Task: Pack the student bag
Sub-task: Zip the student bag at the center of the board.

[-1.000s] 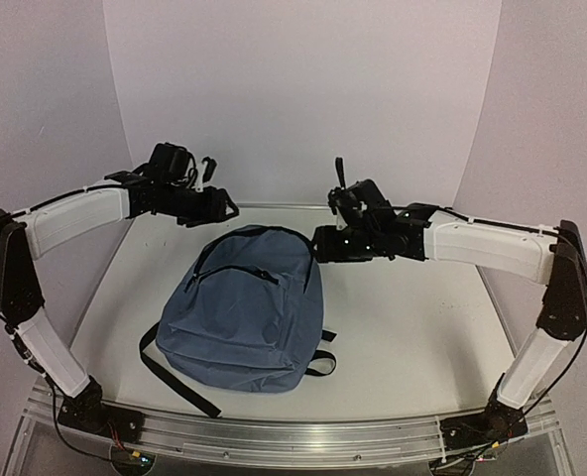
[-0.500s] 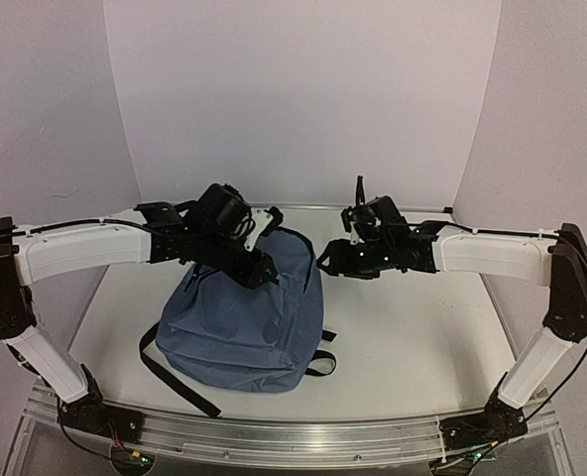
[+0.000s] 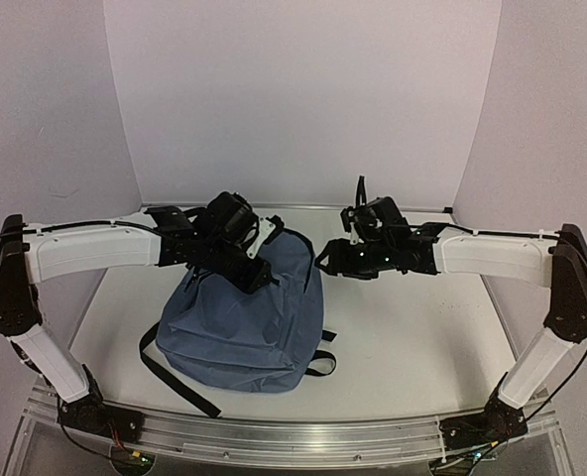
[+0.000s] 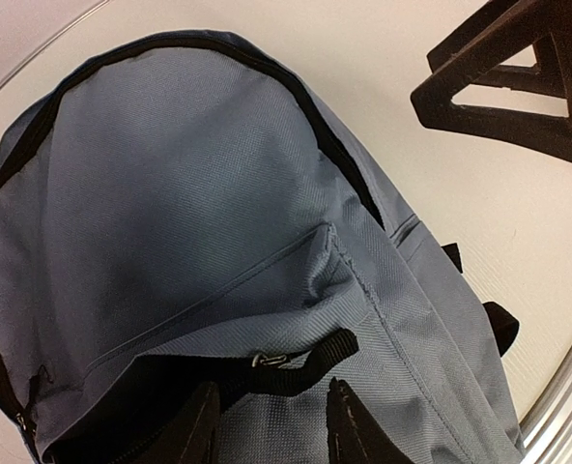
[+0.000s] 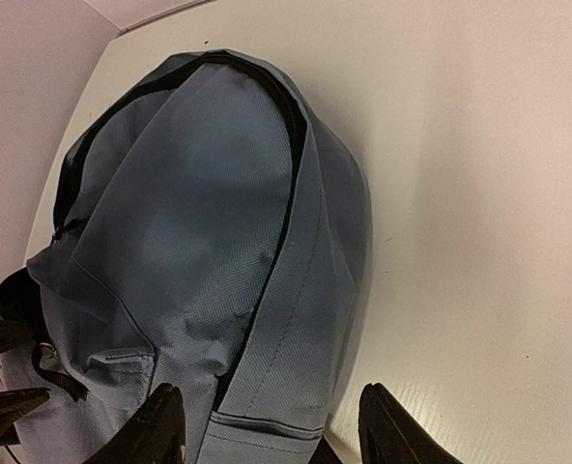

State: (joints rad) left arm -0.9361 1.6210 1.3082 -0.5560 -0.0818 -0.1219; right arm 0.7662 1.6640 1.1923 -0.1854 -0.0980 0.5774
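The slate-blue student bag lies flat on the table with its top toward the back wall and its black straps trailing at the front. My left gripper is open and empty, just over the bag's upper part. In the left wrist view the gripper has its fingers on either side of a black zipper pull tab on the bag. My right gripper is open and empty at the bag's upper right edge. In the right wrist view it straddles the side of the bag.
White walls close the table at the back and sides, and a metal rail runs along the front. My right gripper's black fingers show in the left wrist view, close to the bag's top. The left gripper's fingers show at the left edge of the right wrist view.
My left arm has swung in from the back left and come down over the bag's top. My right gripper has shifted only slightly beside the bag.
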